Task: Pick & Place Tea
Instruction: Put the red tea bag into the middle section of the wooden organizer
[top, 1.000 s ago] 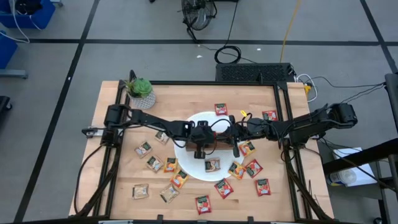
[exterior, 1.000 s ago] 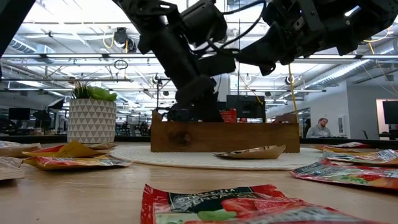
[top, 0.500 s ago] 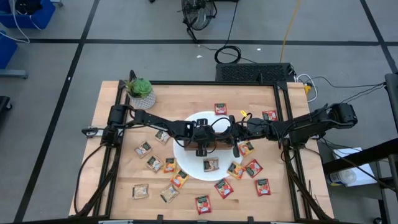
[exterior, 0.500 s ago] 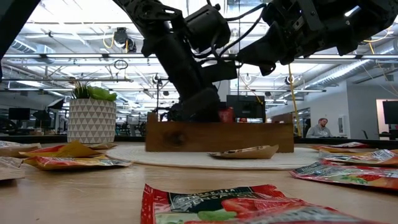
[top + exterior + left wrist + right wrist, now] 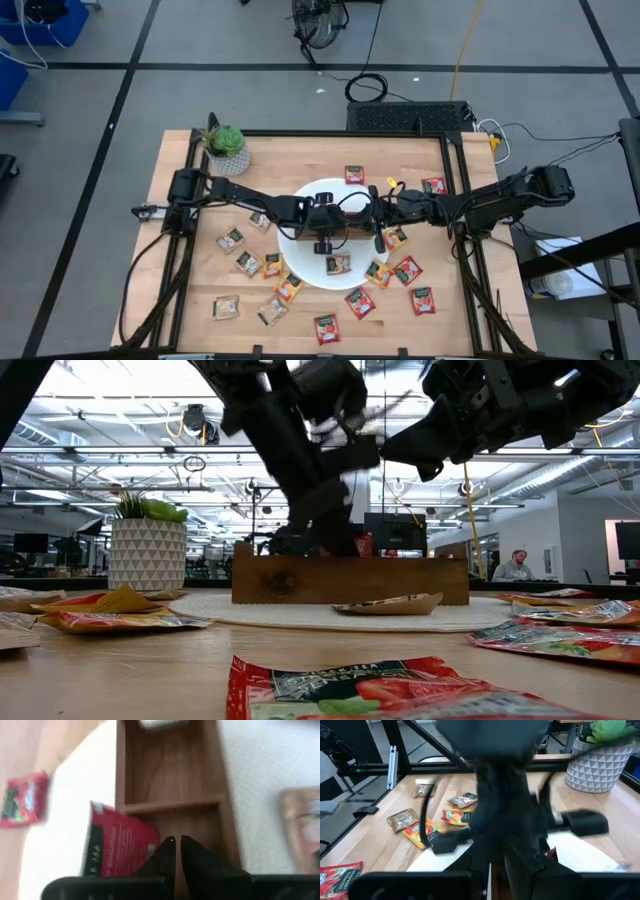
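Left gripper (image 5: 176, 851) over wooden tray (image 5: 170, 780), fingers nearly together, red sachet (image 5: 117, 845) leaning at wall, apparently released; next: lift clear, fetch another

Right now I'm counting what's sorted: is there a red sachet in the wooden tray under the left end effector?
Yes: in the left wrist view a red sachet leans inside the wooden tray, beside the left end effector.

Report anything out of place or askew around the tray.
One red sachet leans tilted against the wooden tray wall, half over the edge rather than flat in a compartment, beside the left gripper. A beige sachet lies curled on the white plate.
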